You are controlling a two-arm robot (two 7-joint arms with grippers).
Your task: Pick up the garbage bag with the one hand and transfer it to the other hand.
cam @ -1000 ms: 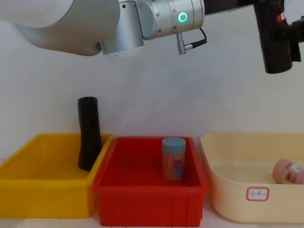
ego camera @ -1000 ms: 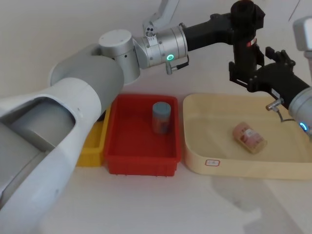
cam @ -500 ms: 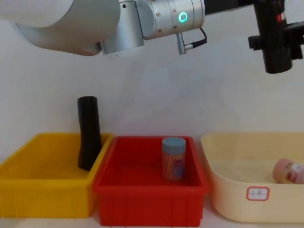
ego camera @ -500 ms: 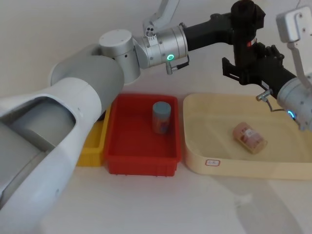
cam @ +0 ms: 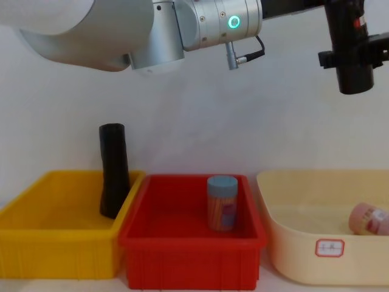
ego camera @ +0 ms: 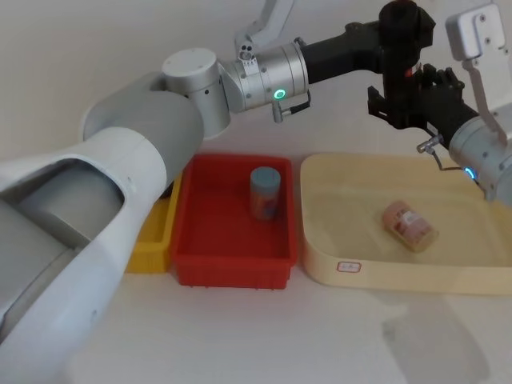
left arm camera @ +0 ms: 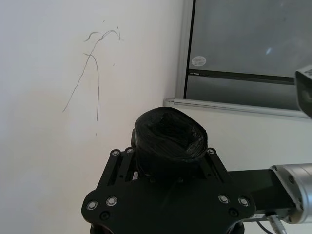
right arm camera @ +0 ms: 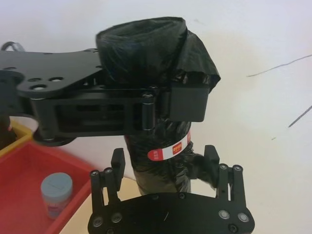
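Where the bag is held: the thick black cylindrical roll of garbage bag (right arm camera: 146, 48) is held upright in the air, above the far edge of the cream plastic tray (ego camera: 320, 264), well clear of the counter (ego camera: 240, 344).
Left tool (left arm camera: 165, 156): on the green-ringed arm, it is clamped on the roll's upper part.
Right tool (right arm camera: 164, 163): on the blue-ringed arm, it is spread to either side of the roll's lower part, just below the red band (right arm camera: 168, 148); contact cannot be told.
Red plastic bin (ego camera: 192, 240): a blue-lidded jar (ego camera: 265, 192) is stood inside.
Tray contents: a pink-lidded jar (ego camera: 408, 224) is laid on its side.
Yellow plastic bin (cam: 36, 243): a slimmer black roll (cam: 113, 176) is stood against its right wall.
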